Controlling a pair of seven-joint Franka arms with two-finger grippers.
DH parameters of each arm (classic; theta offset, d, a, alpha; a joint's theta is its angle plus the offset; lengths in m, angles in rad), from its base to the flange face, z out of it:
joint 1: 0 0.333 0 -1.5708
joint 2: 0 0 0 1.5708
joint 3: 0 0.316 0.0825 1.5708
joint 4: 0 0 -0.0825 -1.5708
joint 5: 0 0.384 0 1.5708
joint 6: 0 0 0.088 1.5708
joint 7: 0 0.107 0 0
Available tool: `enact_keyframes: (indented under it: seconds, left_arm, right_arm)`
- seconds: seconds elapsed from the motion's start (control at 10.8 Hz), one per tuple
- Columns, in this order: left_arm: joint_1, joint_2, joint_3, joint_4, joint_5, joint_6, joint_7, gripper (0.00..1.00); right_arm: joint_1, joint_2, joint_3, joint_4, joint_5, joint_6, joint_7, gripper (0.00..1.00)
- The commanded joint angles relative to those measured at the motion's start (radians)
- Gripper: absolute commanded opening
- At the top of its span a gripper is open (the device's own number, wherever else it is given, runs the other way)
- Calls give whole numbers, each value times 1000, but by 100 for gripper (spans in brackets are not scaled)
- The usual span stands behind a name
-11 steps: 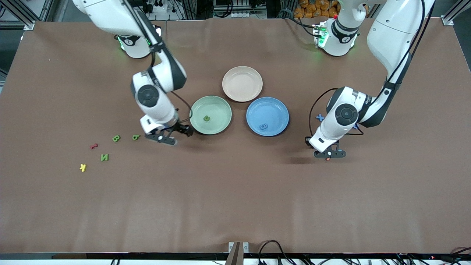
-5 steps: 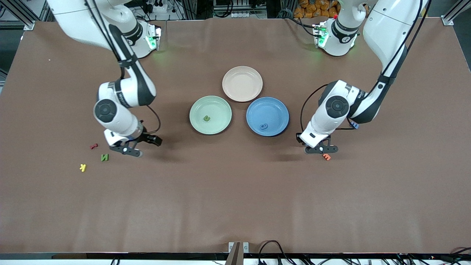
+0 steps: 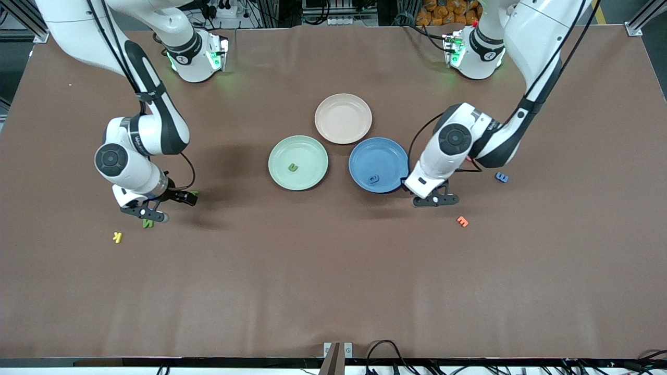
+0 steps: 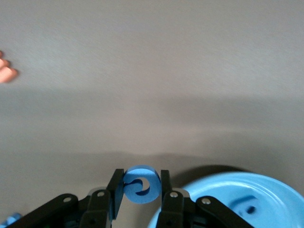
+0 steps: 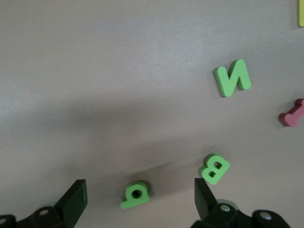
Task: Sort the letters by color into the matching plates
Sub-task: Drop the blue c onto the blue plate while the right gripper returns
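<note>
I count one green letter in green plate, one blue letter in blue plate at frame centre. Left end effector clamps blue curl letter beside blue plate. Right end effector, spread wide, hovers lower left above three green letters on desk (another blue letter right of blue plate).

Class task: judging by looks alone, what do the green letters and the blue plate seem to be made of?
Green letters: probably foam or soft plastic; thick, matte, blunt-edged, no glare. Blue plate: probably matte plastic or a fibre composite; even colour, soft sheen, thin smooth rim. Neither is certain from looks.
</note>
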Motion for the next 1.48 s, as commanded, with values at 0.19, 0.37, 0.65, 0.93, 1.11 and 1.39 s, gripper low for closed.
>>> enact_keyframes:
  seconds: [0.19, 0.37, 0.65, 0.93, 1.11, 1.39]
  left_arm:
    - [-77, -6, -60, -3, 7, -57, -163, 0]
    - [-152, -6, -60, 0, 8, -72, -240, 0]
    - [-251, 27, -58, 23, 10, -74, -324, 0]
    - [-257, 38, -54, 22, 22, -75, -320, 99]
    - [-248, 35, -54, 22, 23, -75, -322, 100]
    - [-240, 29, -52, 19, 23, -103, -300, 100]
  right_arm:
    - [-32, -45, 15, -109, -15, 97, -27, 100]
    - [-23, -34, 17, -112, -12, 97, -17, 100]
    - [3, -33, 21, -132, -1, 116, -6, 100]
    - [15, -11, 24, -138, 2, 165, -4, 100]
    - [17, 2, 27, -138, 2, 187, 16, 100]
    - [14, 22, 40, -140, 2, 215, 16, 100]
